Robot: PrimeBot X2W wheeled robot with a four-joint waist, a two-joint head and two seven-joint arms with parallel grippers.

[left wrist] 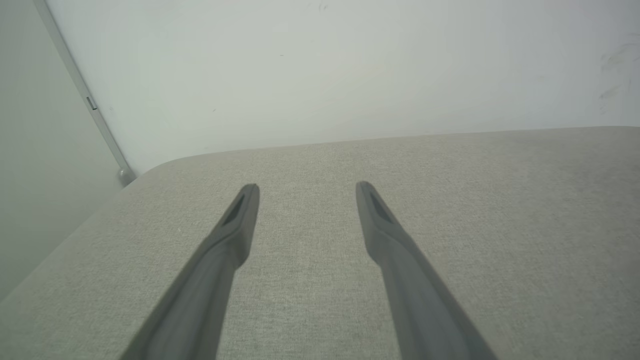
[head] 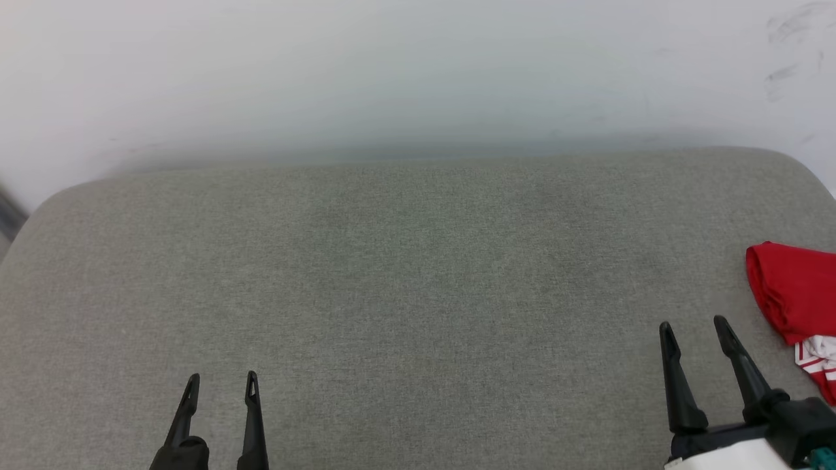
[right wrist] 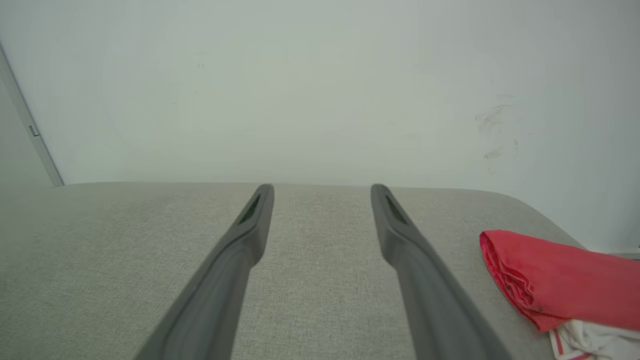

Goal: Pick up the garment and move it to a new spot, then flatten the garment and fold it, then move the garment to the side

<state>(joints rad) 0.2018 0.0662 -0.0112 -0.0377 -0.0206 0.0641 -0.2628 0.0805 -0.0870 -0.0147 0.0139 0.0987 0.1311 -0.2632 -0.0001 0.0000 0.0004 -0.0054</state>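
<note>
- Grey woven cushion, open across its middle, ends in rounded far corners against a white wall.
- The garment lies folded at the cushion's right edge, long axis slanting far-left to near-right, rounded fold toward the wall, striped trim nearest.
- Left gripper and right gripper hover spread wide, holding nothing; the right sits just beside the garment.

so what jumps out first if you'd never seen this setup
The red garment stands out, bunched at the right edge of the grey padded surface, a bit of white striped trim showing at its near end. Next come the left end effector and right end effector, both open, holding nothing.
</note>
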